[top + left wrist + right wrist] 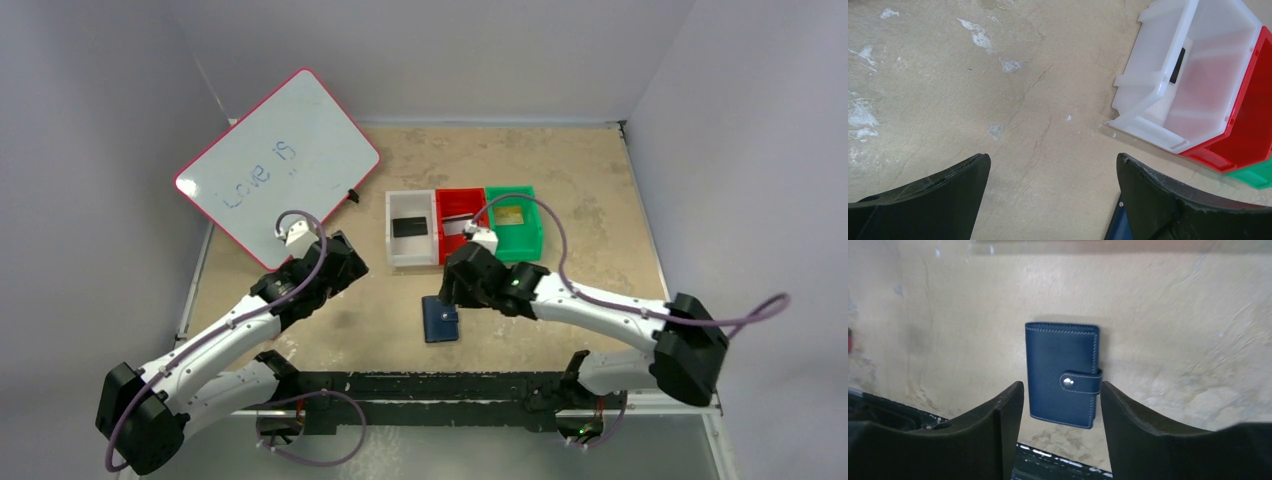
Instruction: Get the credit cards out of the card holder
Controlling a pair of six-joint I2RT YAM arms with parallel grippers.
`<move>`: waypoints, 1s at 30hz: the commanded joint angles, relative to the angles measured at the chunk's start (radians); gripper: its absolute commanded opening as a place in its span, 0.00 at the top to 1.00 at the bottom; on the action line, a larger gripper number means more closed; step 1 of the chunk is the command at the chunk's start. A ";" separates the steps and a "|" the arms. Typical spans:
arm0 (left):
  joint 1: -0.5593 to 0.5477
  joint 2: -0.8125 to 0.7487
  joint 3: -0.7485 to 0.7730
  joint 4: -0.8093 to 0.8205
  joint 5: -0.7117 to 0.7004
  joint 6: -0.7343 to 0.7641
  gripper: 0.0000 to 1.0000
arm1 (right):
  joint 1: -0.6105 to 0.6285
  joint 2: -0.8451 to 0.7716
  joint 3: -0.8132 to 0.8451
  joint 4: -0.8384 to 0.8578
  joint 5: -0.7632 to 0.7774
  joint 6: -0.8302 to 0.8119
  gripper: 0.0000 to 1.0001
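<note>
The closed card holder (1063, 375) lies flat beneath the right pincer (1062, 427), long axis running away between its parted, empty jaws.

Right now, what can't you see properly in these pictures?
- Inside the card holder: closed, tab snapped, in every view.
- Silver-grey card in the red bin: top view, partly hidden behind the right arm.
- Writing on the whiteboard: top view, too small after "Love is".

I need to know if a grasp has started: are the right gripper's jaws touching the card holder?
Apart. The right wrist view shows the closed card holder flat on the table, with bare table between it and each jaw of the right gripper.
</note>
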 commanded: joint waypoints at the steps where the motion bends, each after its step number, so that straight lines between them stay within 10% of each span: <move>1: 0.004 -0.014 0.014 0.032 -0.030 -0.004 0.04 | 0.123 0.132 0.121 -0.159 0.178 0.200 0.43; 20: 0.004 0.013 0.084 0.032 0.076 0.118 0.07 | 0.205 0.359 0.217 -0.245 0.208 0.239 0.48; 30: -0.016 0.134 0.015 0.285 0.433 0.223 0.21 | 0.205 0.406 0.233 -0.248 0.255 0.220 0.73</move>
